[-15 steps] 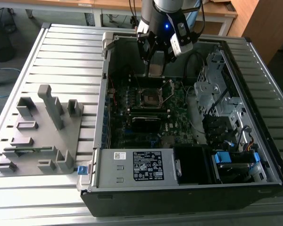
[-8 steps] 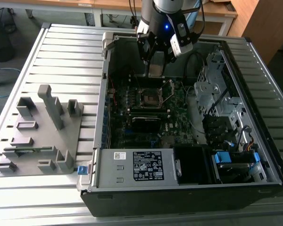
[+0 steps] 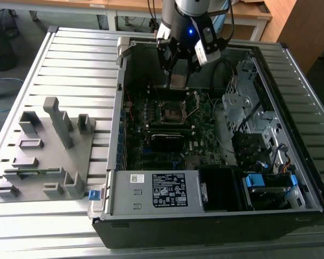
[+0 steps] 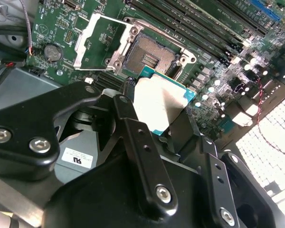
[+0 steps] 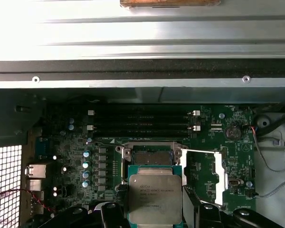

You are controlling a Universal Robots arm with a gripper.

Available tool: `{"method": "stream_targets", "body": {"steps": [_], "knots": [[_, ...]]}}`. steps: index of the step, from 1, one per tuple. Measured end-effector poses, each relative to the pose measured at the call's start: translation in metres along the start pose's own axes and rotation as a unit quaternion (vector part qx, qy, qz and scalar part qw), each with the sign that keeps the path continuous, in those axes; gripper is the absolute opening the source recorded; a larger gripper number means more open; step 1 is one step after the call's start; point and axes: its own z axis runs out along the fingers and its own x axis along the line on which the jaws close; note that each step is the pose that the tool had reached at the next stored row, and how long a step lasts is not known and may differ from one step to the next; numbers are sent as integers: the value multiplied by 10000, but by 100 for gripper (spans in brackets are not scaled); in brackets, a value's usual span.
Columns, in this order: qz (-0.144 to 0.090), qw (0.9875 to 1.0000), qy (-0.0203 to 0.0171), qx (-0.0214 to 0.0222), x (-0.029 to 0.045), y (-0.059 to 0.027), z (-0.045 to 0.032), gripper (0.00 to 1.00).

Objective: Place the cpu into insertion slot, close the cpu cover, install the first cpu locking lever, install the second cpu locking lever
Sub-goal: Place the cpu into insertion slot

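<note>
We are holding the cpu (image 5: 155, 197) over the motherboard (image 5: 76, 142), close to the insertion slot (image 5: 152, 156), our end effector (image 4: 156, 104) pinching its edges. The cpu cover (image 4: 92, 40) is lying flipped open beside the slot, inside the computer case (image 3: 205, 226) on the table (image 3: 70, 59).

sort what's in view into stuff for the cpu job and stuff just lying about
For the job: cpu, held in the gripper; insertion slot, empty; cpu cover, swung open.
Just lying about: grey fixture tray, power supply, memory slots, coin battery.
</note>
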Motion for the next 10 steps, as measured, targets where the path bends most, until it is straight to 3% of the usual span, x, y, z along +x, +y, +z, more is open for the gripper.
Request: {"method": "stream_targets", "body": {"steps": [10], "knots": [[0,10000,0,0,0,-1,19,54]]}}
